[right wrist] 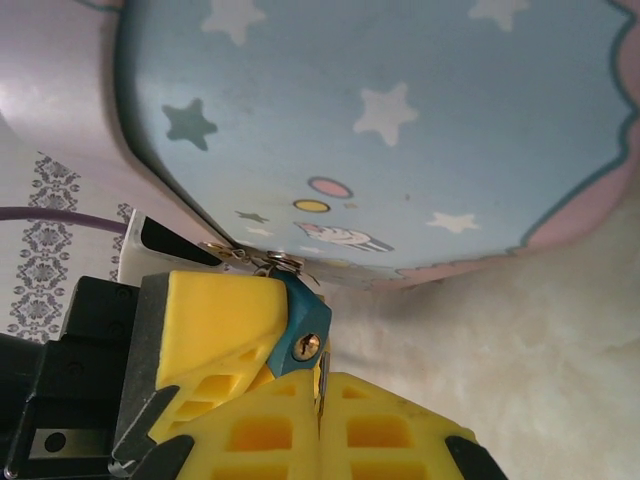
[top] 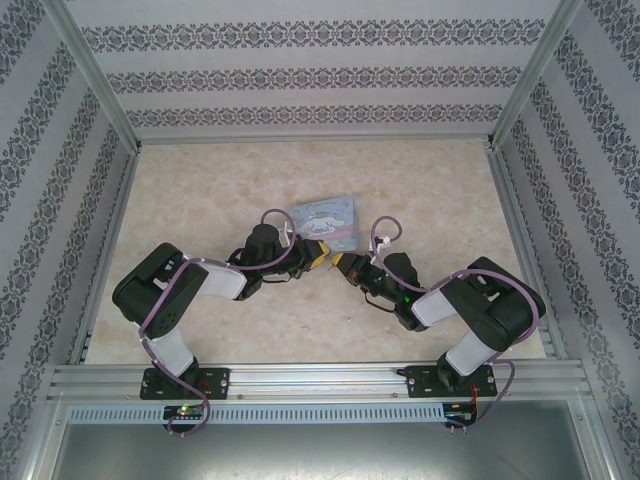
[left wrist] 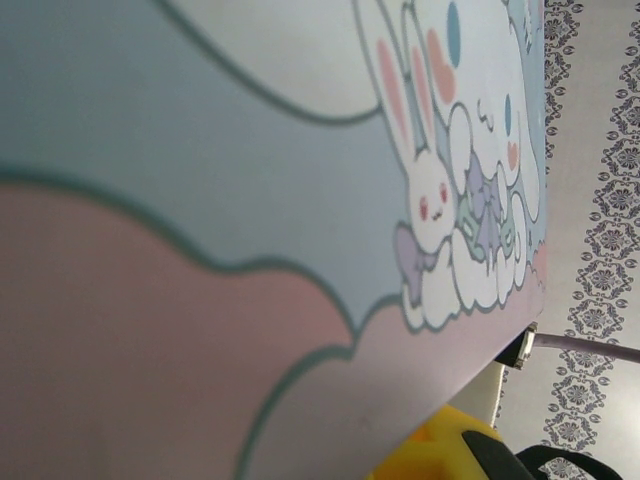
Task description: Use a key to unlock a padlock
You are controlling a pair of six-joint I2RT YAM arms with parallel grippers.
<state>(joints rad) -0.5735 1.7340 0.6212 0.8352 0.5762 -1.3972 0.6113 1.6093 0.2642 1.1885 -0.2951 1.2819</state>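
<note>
The small teal padlock hangs by its silvery shackle from the clasp of a pale-blue cartoon tin. Its brass keyhole faces me. A yellow finger of my left gripper presses on the padlock's left side, gripping it. My right gripper is shut on the key, a thin grey sliver. Its tip stands just below and right of the keyhole, outside it. In the left wrist view the tin's lid is very close, with a yellow finger under its edge.
The tin lies mid-table on the pale marbled top, just beyond both grippers. Patterned walls and metal posts close in the left, right and back. An aluminium rail runs along the near edge by the arm bases.
</note>
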